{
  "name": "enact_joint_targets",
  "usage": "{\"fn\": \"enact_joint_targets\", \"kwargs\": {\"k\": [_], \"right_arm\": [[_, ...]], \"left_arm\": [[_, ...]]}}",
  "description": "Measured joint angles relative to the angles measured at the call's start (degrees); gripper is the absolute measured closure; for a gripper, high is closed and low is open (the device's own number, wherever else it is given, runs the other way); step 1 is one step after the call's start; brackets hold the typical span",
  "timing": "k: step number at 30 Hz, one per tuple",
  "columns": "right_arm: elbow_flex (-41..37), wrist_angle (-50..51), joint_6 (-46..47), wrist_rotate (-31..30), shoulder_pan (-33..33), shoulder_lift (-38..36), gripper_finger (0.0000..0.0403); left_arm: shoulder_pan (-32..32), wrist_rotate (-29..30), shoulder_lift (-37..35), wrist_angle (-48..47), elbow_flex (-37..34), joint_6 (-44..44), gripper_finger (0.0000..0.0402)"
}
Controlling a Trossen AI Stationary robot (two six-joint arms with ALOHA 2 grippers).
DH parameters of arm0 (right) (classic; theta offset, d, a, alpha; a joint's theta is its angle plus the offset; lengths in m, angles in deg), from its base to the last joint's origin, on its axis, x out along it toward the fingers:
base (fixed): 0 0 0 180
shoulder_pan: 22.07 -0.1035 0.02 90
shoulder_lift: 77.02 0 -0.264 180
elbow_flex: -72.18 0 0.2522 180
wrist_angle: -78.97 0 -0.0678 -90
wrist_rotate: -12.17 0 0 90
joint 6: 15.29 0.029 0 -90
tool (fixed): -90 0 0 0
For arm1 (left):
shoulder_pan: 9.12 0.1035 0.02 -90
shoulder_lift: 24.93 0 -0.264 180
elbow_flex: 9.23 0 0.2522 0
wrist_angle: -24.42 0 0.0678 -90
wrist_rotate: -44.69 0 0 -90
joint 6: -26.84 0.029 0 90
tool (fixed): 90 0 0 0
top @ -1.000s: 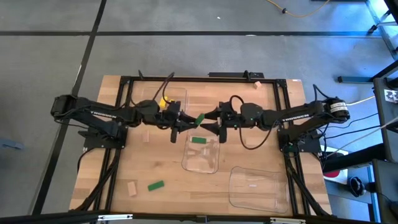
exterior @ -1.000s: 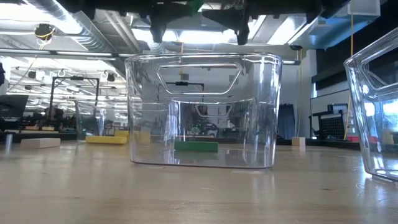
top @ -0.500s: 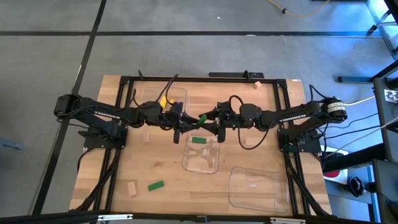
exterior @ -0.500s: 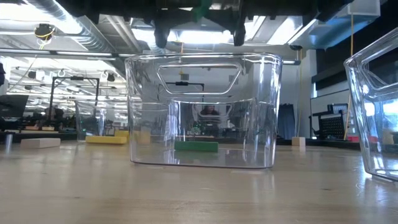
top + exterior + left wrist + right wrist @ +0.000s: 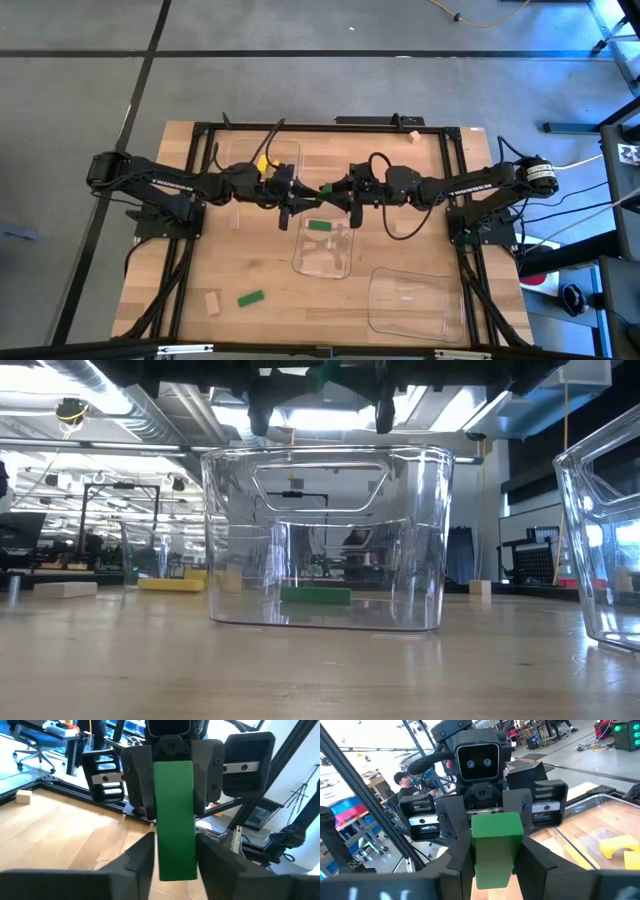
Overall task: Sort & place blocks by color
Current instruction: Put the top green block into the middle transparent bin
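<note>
L gripper [image 5: 300,203], R gripper [image 5: 343,198] both apparently pinching green block [image 5: 323,188] mid-air.

- The left pincer [image 5: 308,198] and right pincer [image 5: 338,193] have stayed close together above the far end of the middle clear tray [image 5: 322,262].
- The green block [image 5: 324,189] now sits pinched between both, where a second ago a gap showed beside it.

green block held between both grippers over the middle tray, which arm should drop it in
Right, narrowly. Both the left gripper and right gripper clamp the green block above the middle tray. Releasing with the left frees it for the loose green block on its side.
</note>
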Motion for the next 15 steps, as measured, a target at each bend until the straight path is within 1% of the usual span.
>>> {"fn": "enact_joint_targets", "kwargs": {"k": [3,6,11,15], "right_arm": [[0.0,4.0,-1.4,0.2,0.1,-1.7,0.0295],[0.0,12.1,-3.3,0.2,0.8,-6.0,0.0295],[0.0,26.0,-6.0,-1.7,1.5,-14.3,0.0295],[0.0,31.7,-6.3,-1.9,1.4,-18.8,0.0295]], "left_arm": [[0.5,0.0,-1.1,-1.3,0.0,0.0,0.0242],[2.0,-2.8,-4.5,-5.9,0.0,0.2,0.0226],[4.9,-3.9,-14.1,-16.0,0.0,1.2,0.0224],[6.4,-3.9,-21.4,-21.1,0.0,1.5,0.0224]]}}
